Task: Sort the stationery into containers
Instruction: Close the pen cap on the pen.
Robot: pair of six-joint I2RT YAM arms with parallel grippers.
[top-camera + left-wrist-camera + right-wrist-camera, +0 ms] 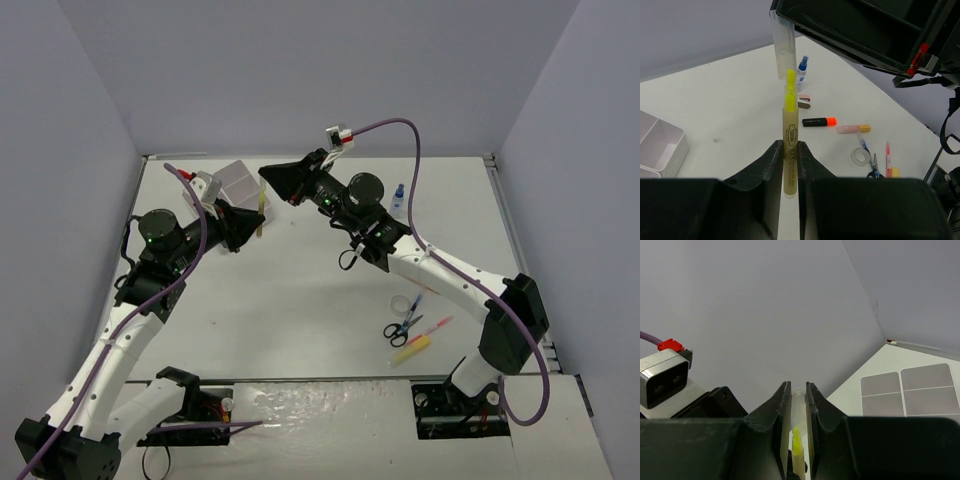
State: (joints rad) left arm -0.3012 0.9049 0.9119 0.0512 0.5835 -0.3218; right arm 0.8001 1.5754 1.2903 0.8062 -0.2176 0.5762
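Left wrist: highlighter (790,150) between jaws

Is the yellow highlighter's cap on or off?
Not fully on: yellow highlighter tip mostly bare, clear cap in right gripper at its end.

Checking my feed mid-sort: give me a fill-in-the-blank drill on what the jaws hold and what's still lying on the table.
1. The left jaws are shut on a ___ highlighter.
2. The clear piece in the right jaws is that highlighter's ___.
3. The scissors lie nearer the ___ arm's base.
Missing words: yellow; cap; right.
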